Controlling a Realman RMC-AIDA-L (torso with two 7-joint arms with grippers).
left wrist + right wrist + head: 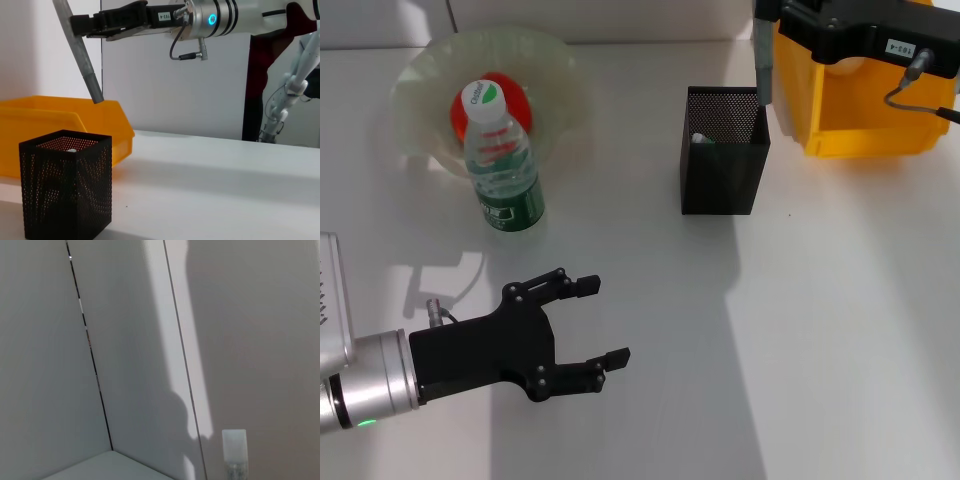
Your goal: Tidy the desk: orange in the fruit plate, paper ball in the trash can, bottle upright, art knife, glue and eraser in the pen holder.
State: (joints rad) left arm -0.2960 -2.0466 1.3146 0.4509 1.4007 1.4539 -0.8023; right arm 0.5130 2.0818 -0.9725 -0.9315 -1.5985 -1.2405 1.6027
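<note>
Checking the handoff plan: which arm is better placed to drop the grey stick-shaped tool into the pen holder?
Right. The right gripper already holds the grey tool, its tip at the pen holder rim. The left gripper is open, empty, low over the near table.

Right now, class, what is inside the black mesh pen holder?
In the head view, a small pale item shows near one inner wall of the pen holder. Its dark walls hide anything lower. The right hand holds a grey stick above the rim.

Possibly "193-4" on right arm (165, 16)
</note>
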